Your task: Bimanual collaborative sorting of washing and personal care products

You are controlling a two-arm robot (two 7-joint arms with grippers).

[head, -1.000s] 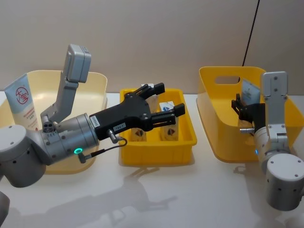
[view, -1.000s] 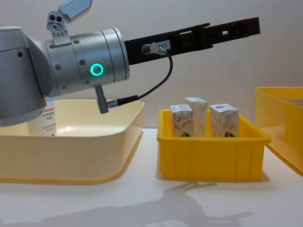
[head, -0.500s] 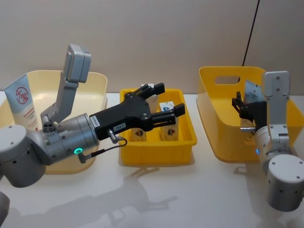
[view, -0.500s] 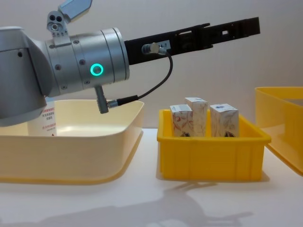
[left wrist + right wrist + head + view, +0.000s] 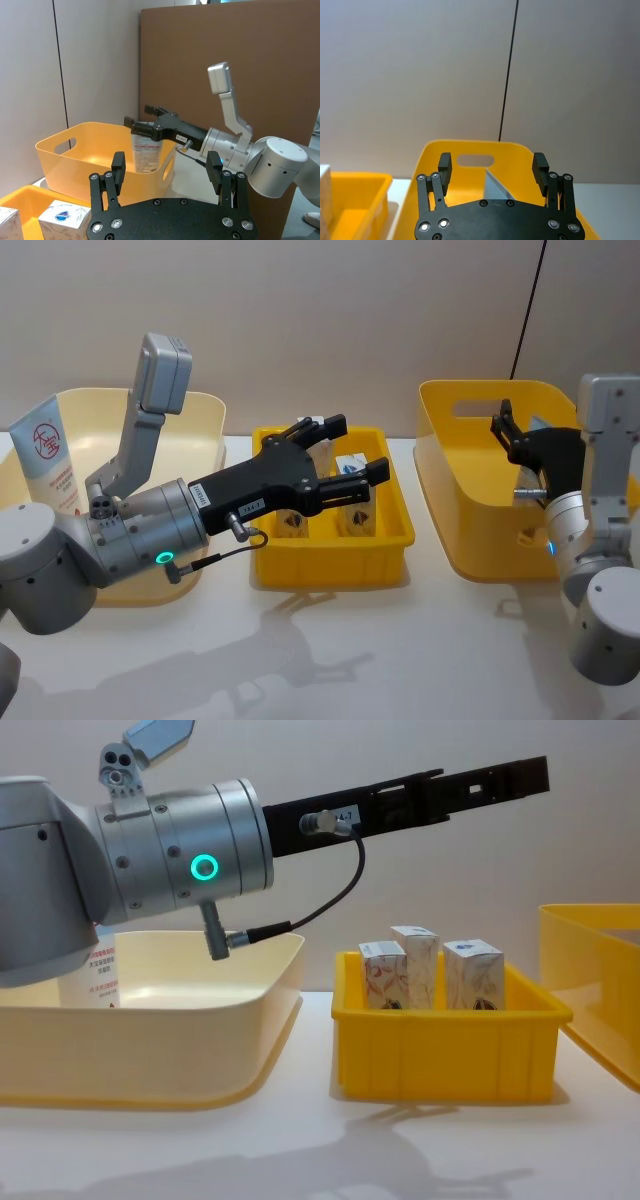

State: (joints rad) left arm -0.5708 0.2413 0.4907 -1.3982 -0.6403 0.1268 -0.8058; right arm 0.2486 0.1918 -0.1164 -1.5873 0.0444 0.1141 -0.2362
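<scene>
Left gripper (image 5: 340, 452) spread, empty, hovers directly above small white cartons (image 5: 352, 465) standing upright in yellow plastic tray (image 5: 330, 565); right gripper (image 5: 492, 172) spread over orange bin (image 5: 470, 150), tube (image 5: 146, 152) between.

A white table (image 5: 400, 660) carries three containers in a row: a pale cream bin (image 5: 205, 425) on the left, a small yellow tray (image 5: 330, 560) in the middle (the lowest of the three), and an orange-yellow tub (image 5: 460, 470) with a handle slot on the right, each apart from its neighbour.
</scene>
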